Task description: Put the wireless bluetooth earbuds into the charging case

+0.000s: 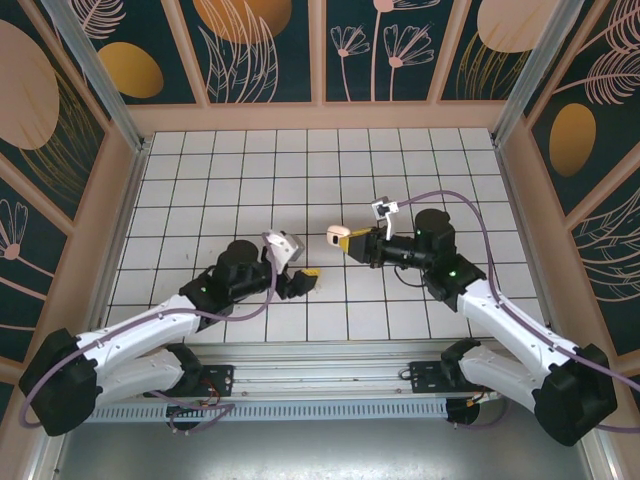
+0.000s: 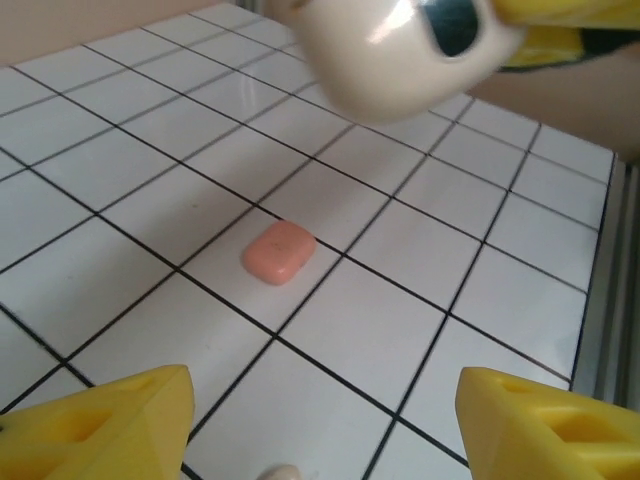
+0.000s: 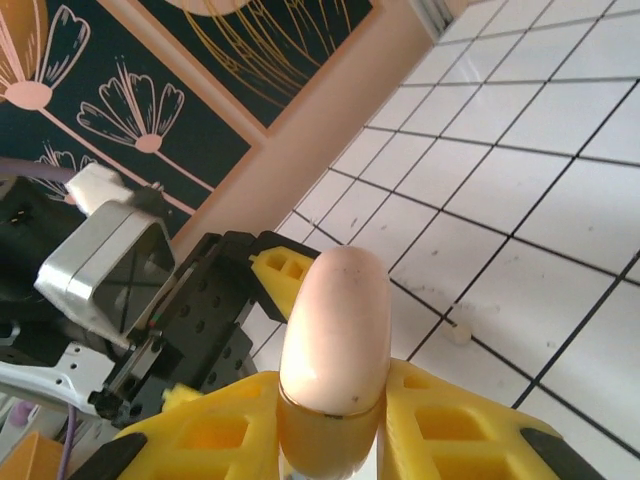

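My right gripper (image 1: 348,240) (image 3: 335,400) is shut on the cream charging case (image 1: 334,236) (image 3: 335,330) and holds it above the tiles near the table's middle. In the left wrist view the case (image 2: 390,55) hangs at the top with a dark hollow showing on its side. Below it a coral-pink rounded block lies on a tile. My left gripper (image 1: 305,278) (image 2: 325,410) stands open just left of the case, nothing between its yellow fingers. A tiny cream earbud (image 2: 278,472) (image 3: 459,333) rests on the tiles close by.
The white grid table (image 1: 250,170) is walled by wooden panels with floral prints (image 1: 265,50). A metal rail (image 1: 320,385) runs along the near edge by the arm bases. The left arm's camera housing (image 3: 105,265) sits close to the held case.
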You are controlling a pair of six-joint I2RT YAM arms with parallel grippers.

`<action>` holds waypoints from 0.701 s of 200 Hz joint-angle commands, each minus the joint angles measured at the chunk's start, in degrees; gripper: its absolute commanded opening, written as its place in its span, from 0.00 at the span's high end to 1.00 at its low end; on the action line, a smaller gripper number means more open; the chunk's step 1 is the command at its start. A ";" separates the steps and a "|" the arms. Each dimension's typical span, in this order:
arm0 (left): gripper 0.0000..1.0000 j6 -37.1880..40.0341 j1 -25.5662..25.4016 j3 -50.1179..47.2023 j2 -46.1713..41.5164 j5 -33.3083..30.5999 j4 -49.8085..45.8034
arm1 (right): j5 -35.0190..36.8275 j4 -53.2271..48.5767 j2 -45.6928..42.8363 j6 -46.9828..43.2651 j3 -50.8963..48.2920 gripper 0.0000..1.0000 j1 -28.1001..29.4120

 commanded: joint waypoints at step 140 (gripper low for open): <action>0.32 -21.41 16.50 -4.00 3.65 31.35 37.76 | -8.43 29.38 -3.24 -13.20 -5.93 0.78 0.62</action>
